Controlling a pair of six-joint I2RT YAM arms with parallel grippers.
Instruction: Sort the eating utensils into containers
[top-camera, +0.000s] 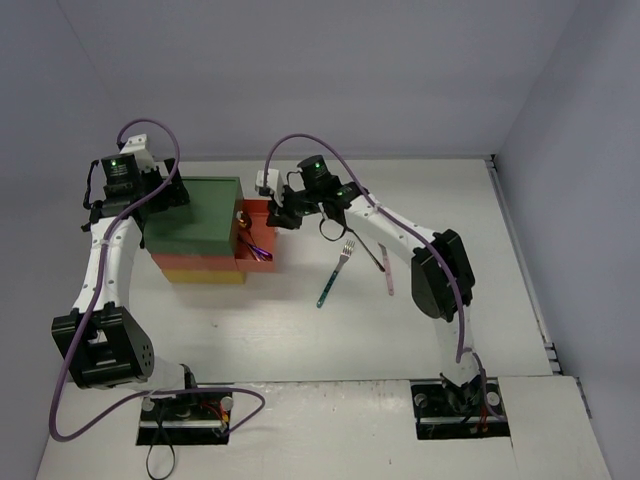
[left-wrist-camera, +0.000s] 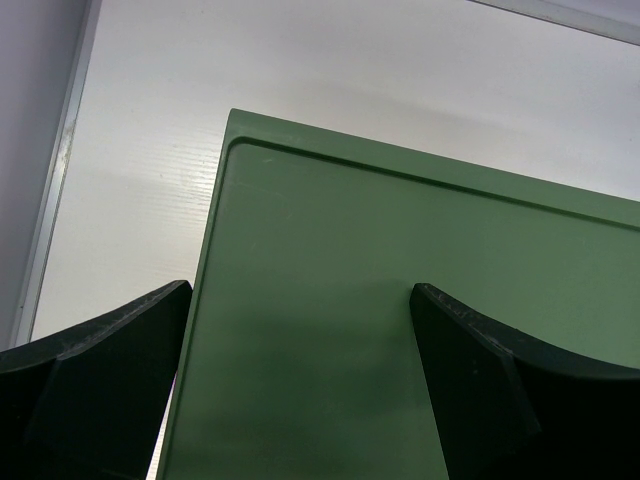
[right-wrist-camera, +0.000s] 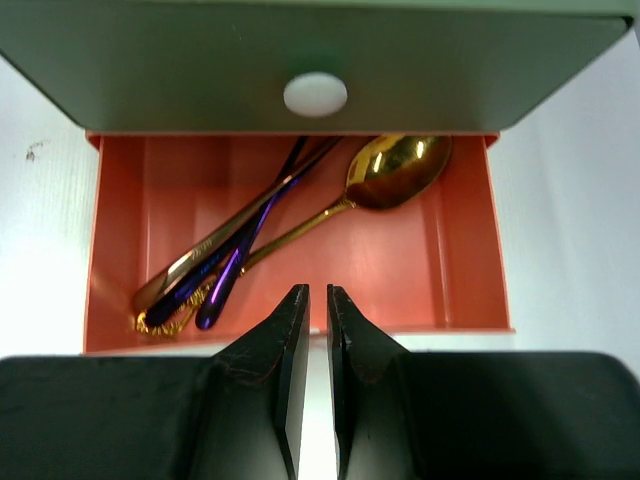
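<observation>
The drawer unit's green top (top-camera: 195, 210) fills the left wrist view (left-wrist-camera: 400, 230). My left gripper (top-camera: 170, 195) is open above it (left-wrist-camera: 300, 290), one finger (left-wrist-camera: 110, 350) past its left edge. The orange-red drawer (top-camera: 262, 262) is pulled out to the right. In the right wrist view it (right-wrist-camera: 465, 240) holds a gold spoon (right-wrist-camera: 395, 170) and purple (right-wrist-camera: 228, 275) and copper (right-wrist-camera: 195, 258) utensils. My right gripper (top-camera: 283, 215) is shut and empty at the drawer's front rim (right-wrist-camera: 318, 295). A blue-green fork (top-camera: 335, 272), a pink utensil (top-camera: 386, 270) and a dark one (top-camera: 370, 250) lie on the table.
The yellow drawer (top-camera: 205, 275) shows at the unit's bottom. The green drawer front (right-wrist-camera: 200, 70) with a white round knob (right-wrist-camera: 315, 94) overhangs the orange-red drawer. Grey walls stand behind and to the right.
</observation>
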